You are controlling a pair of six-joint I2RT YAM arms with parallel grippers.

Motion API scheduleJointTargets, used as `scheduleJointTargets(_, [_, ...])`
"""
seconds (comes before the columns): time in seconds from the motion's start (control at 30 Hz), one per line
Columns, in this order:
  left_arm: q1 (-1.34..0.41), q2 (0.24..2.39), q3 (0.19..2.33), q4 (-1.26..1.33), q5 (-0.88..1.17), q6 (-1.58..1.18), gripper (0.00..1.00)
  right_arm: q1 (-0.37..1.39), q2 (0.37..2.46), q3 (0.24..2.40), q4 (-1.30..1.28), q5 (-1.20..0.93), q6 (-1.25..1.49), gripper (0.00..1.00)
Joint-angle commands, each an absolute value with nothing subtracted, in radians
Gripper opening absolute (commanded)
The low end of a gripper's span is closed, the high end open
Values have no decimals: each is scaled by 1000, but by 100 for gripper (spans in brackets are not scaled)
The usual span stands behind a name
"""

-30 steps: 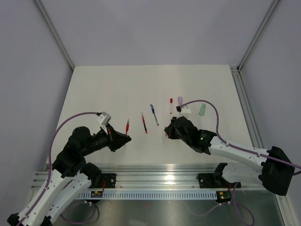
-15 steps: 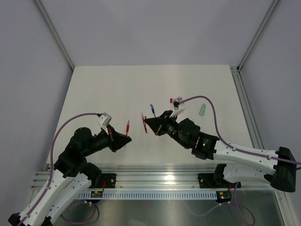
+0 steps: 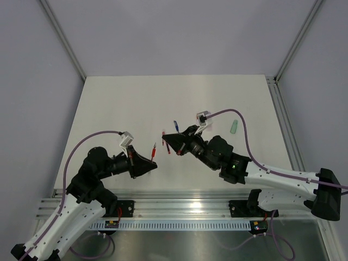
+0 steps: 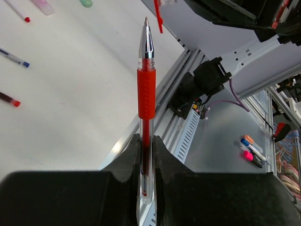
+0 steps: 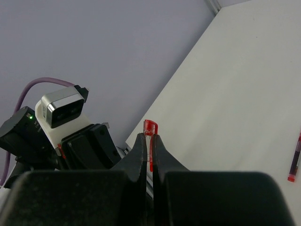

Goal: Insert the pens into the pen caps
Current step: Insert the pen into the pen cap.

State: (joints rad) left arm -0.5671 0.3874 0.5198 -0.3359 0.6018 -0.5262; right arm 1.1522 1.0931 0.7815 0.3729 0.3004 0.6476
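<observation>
My left gripper (image 3: 150, 162) is shut on a red pen (image 3: 154, 148) with a clear barrel. In the left wrist view the pen (image 4: 146, 89) stands up from between the fingers (image 4: 127, 162), tip away from the camera. My right gripper (image 3: 166, 138) is shut on a small red pen cap (image 3: 163, 132), which sticks out past the fingertips in the right wrist view (image 5: 149, 126). The cap also shows in the left wrist view (image 4: 158, 14), just above and right of the pen tip, a small gap apart. Both grippers are held above the table.
On the table (image 3: 119, 109) lie a blue pen (image 3: 175, 125), a red pen (image 4: 9, 99) and, far right, a green one (image 3: 234, 126). A pink piece (image 4: 44, 5) and another red pen (image 4: 19, 12) lie beyond. The metal rail (image 3: 179, 206) runs along the near edge.
My right gripper has swung left across the table with the red cap, toward the left gripper. My left gripper has barely moved and holds its pen toward the cap.
</observation>
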Motion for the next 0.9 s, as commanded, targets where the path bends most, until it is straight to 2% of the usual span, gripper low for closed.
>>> scheduleJointTargets(0.0, [-564,379,511,-241,695,-548,0,1163,1140,844,465,284,621,0])
scheduleJointTargets(0.37, [-563,362,509,-250,680,-548,0,1212,1224,879,554,340,580,0])
scheduleJointTargets(0.87, [-563,353,511,-264,647,-543,0,1226,1175,833,589,385,574,0])
